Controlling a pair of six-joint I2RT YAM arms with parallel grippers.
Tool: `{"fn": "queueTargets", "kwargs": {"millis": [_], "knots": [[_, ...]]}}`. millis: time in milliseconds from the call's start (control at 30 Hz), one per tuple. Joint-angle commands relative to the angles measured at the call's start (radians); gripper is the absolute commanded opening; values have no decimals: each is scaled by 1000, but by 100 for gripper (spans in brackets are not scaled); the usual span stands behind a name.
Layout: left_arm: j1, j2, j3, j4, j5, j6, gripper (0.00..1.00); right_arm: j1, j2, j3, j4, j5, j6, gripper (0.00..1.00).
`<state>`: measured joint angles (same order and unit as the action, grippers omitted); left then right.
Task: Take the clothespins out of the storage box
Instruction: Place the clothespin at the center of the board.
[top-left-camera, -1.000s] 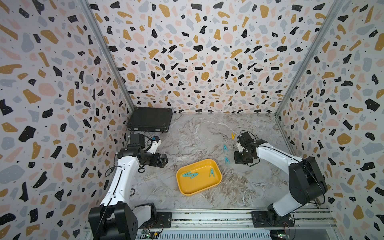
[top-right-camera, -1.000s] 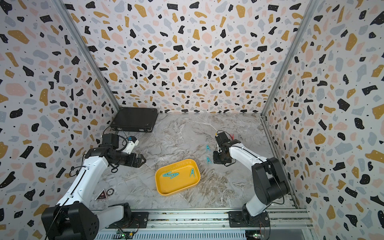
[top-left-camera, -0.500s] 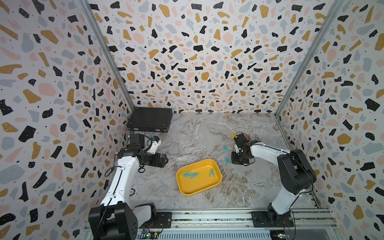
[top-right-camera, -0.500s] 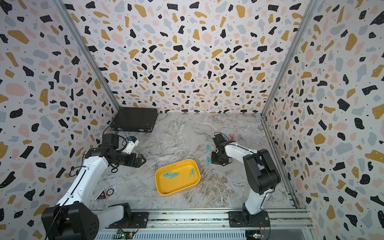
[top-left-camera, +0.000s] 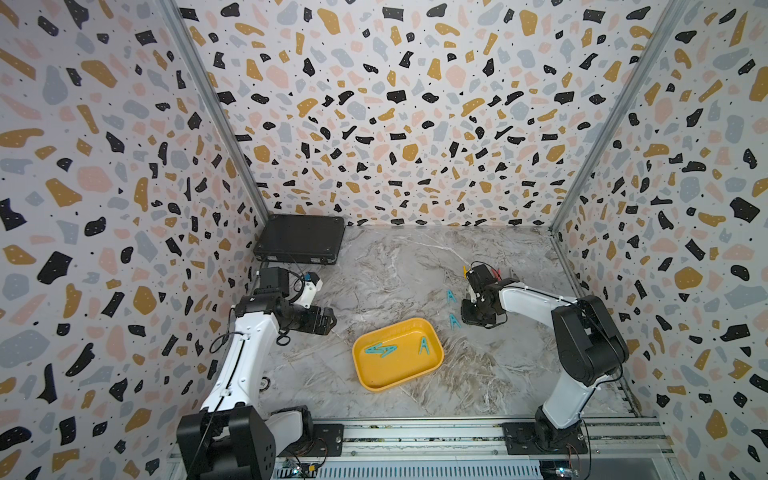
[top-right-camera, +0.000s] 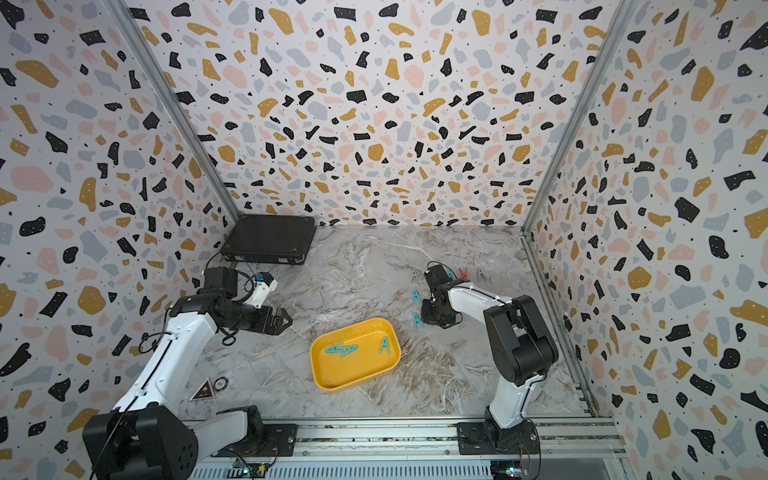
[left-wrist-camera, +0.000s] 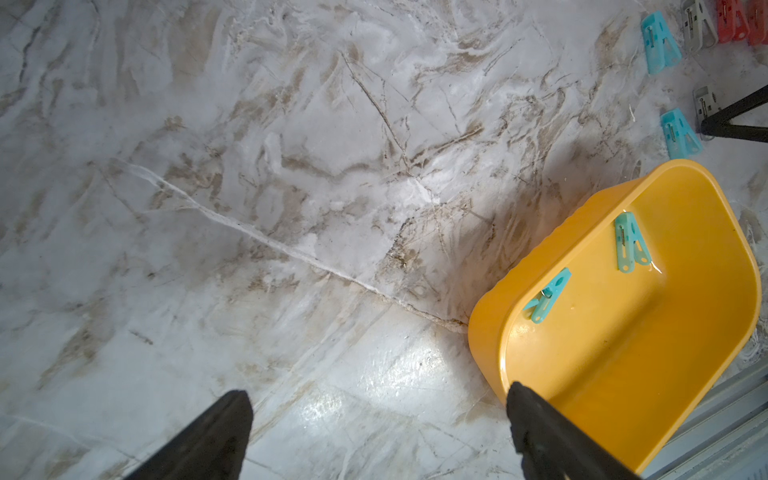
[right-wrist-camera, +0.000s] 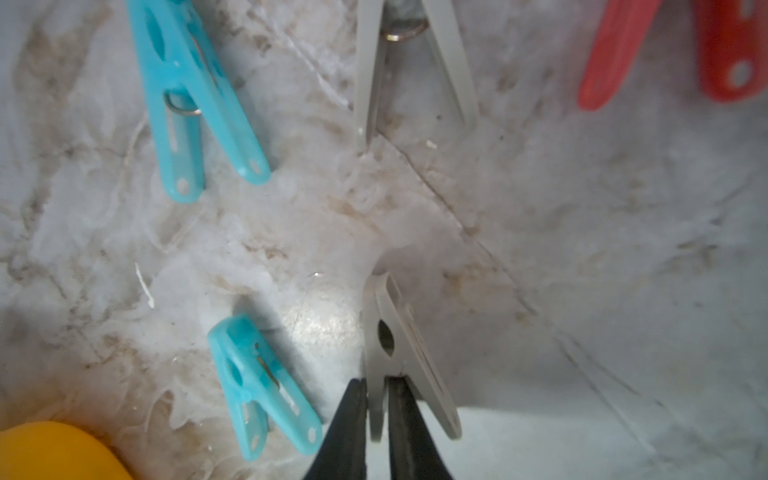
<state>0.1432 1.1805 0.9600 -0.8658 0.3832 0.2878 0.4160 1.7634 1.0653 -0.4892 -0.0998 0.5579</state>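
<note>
right fingers opening around grey clothespin (right-wrist-camera: 411, 357) (one leg), left fingers (left-wrist-camera: 208, 440) wide, near storage box (left-wrist-camera: 490, 316)

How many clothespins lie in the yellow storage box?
3, all teal: an overlapping pair at the storage box's left end, a single one near its right end. The overlap may hide another.

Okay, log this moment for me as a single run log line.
right gripper: opening around grey clothespin | left gripper: open, empty | storage box: teal clothespins inside
</note>
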Motion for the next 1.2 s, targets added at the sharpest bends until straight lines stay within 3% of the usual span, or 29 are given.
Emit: {"fn": "queueTargets", "kwargs": {"millis": [0, 600, 833, 1167], "knots": [[5, -5, -12, 4, 10, 10, 100, -5, -60, -3, -25, 0, 14, 22], [5, -5, -11, 4, 10, 10, 100, 31, -308, 38, -156, -65, -17, 30], [6, -8, -12, 7, -1, 6, 100, 207, -359, 119, -261, -8, -68, 32], [6, -12, -13, 10, -10, 4, 100, 465, -279, 189, -283, 112, -67, 46]]}}
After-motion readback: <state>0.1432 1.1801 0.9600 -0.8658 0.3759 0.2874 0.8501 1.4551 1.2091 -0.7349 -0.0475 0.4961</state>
